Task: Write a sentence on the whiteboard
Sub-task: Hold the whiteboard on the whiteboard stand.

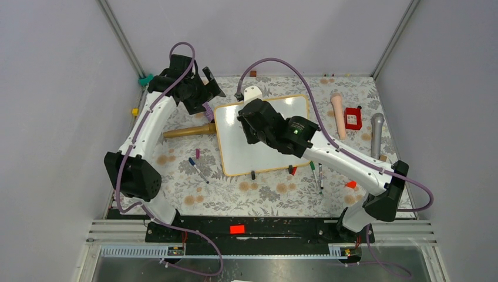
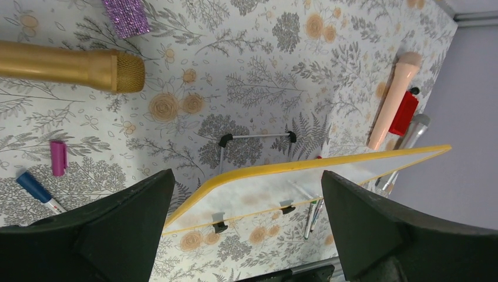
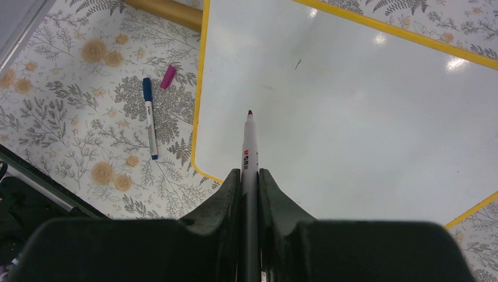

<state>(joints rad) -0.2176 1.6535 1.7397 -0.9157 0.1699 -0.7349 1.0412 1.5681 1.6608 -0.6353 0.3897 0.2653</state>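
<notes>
Here the whiteboard [image 1: 235,154] stands propped at a tilt near the middle of the desk [image 1: 264,191], a little toward the far edge, its yellow rim turned slightly askew to the desk's sides. Its surface looks blank in the right wrist view; no lettering shows in any view (a small dark fleck near the upper middle is all that can be made out).

The right gripper [image 3: 249,176] hangs over the board's left half with its fingers pressed together on a white marker [image 3: 250,150], whose reddish tip points at the board; whether the tip touches the surface cannot be told. The left gripper [image 2: 246,217] sits beyond the board's far left corner, fingers [image 2: 126,226] spread wide with nothing between them, looking down along the board's edge.

Just off the board's left edge a gold microphone [image 1: 189,131] lies on the floral cloth, its head close to the rim. Nearer the front edge on that side are a blue-capped marker [image 1: 198,170] and a loose pink cap [image 1: 198,154], close to each other but apart. Toward the desk's right edge lie a pink microphone [image 1: 338,114], a red box [image 1: 353,118] just beside it, and a grey microphone [image 1: 376,135]. Two more markers [image 1: 317,176] rest off the board's near right corner.
</notes>
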